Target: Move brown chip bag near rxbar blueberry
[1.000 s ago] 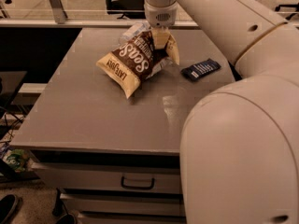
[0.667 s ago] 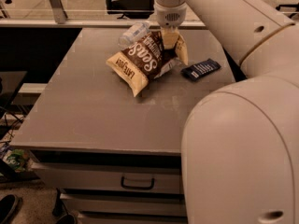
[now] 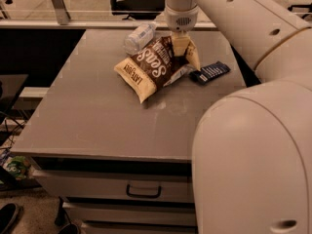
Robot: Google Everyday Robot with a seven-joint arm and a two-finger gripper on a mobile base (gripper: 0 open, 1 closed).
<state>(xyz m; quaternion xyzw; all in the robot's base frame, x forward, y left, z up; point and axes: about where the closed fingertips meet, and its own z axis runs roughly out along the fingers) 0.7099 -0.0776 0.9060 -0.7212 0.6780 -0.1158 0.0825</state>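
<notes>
A gray table top point(image 3: 97, 116) sits on a cabinet with drawers. The top drawer has a dark handle point(image 3: 144, 191). Behind the table are a rail and a dark chair.

The brown chip bag point(image 3: 153, 67) lies near the back of the table, a bit right of the middle. Its long side runs on a slant. One cream-yellow end points to the front left, toward the near edge. The other end points to the back right, up under the gripper. The big white letters face up.

The gripper point(image 3: 180, 50) comes straight down from the big white arm point(image 3: 243, 28). It is at the bag's back right end. It is opening around that end of the bag.

The rxbar blueberry point(image 3: 209, 72) lies flat, just to the right of the bag. It is very close to the bag, but I cannot tell if they touch. A clear plastic bottle point(image 3: 139, 37) lies on its side behind the bag, at the back left.

A second ago the bag was more to the left, and there was more table between it and the bar. Now the bag and the gripper have moved right, up close to the bar. The bar has not moved. More of the bottle shows now.
</notes>
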